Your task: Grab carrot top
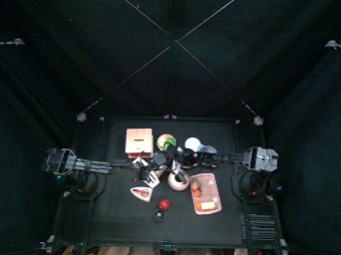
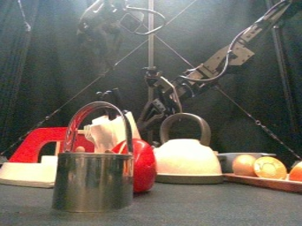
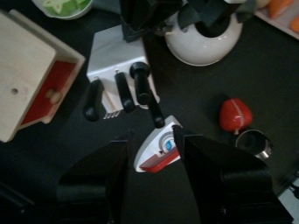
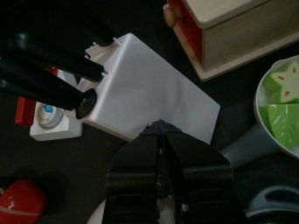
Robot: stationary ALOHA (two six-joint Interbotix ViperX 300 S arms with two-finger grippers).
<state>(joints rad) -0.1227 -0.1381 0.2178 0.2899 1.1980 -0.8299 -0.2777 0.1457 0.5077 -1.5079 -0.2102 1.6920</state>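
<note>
The carrot (image 1: 200,185) is a small orange piece in the pale pink tray (image 1: 213,194) at the table's front right; its top end is too small to make out. My right arm reaches across the middle. Its gripper (image 4: 162,129) hangs over the white knife block (image 4: 152,87), apart from the tray, with its jaws shut and nothing between them. In the front view that gripper (image 2: 154,99) hangs behind the kettle. The left gripper (image 3: 158,144) stands open above the red and white iron (image 3: 158,150), holding nothing.
A wooden box (image 1: 138,141) and a green plate (image 1: 167,142) stand at the back, and a white kettle (image 1: 194,146) stands in the middle. A small red item (image 1: 164,205) and a metal mug (image 2: 92,181) are near the front edge. Black-handled knives (image 3: 122,87) stick out of the block.
</note>
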